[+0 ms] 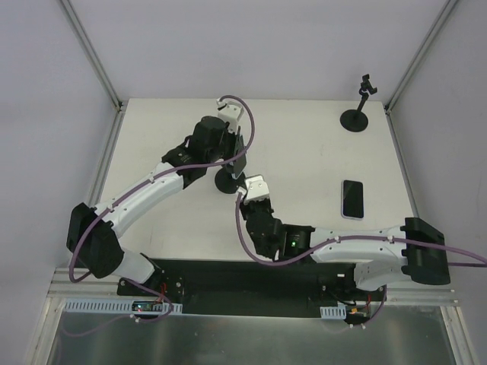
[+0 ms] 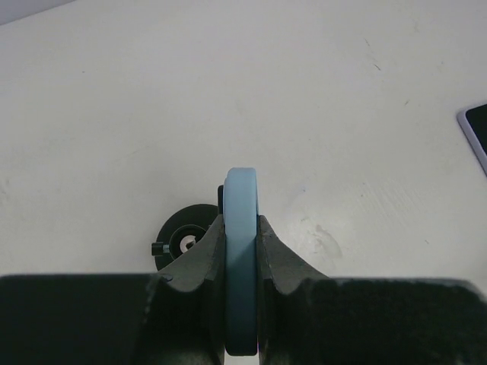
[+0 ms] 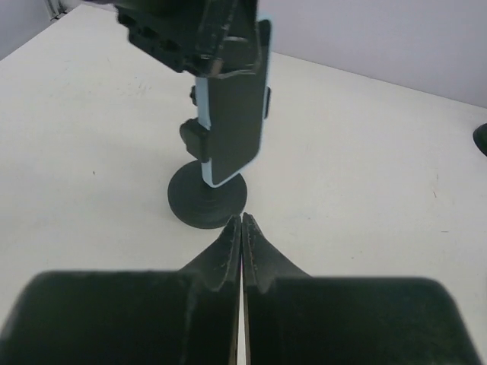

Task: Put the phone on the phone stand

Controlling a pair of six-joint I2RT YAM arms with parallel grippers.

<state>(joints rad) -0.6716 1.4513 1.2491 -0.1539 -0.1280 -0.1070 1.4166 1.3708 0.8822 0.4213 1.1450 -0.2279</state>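
My left gripper (image 2: 242,222) is shut on a light-blue phone (image 2: 242,251) and holds it upright, edge-on, over a black phone stand (image 2: 185,240). In the right wrist view the phone (image 3: 236,106) stands above the stand's round base (image 3: 207,199), with small black clamp parts at its two sides; I cannot tell if it is seated. My right gripper (image 3: 241,220) is shut and empty, held high and just in front of that base. In the top view the left gripper (image 1: 226,150) is over the stand (image 1: 228,183), and the right gripper (image 1: 256,190) is beside it.
A second phone (image 1: 352,198) lies flat, screen up, on the table's right side; its corner shows in the left wrist view (image 2: 477,135). A second black stand (image 1: 358,115) is at the far right corner. Frame posts stand at the back corners.
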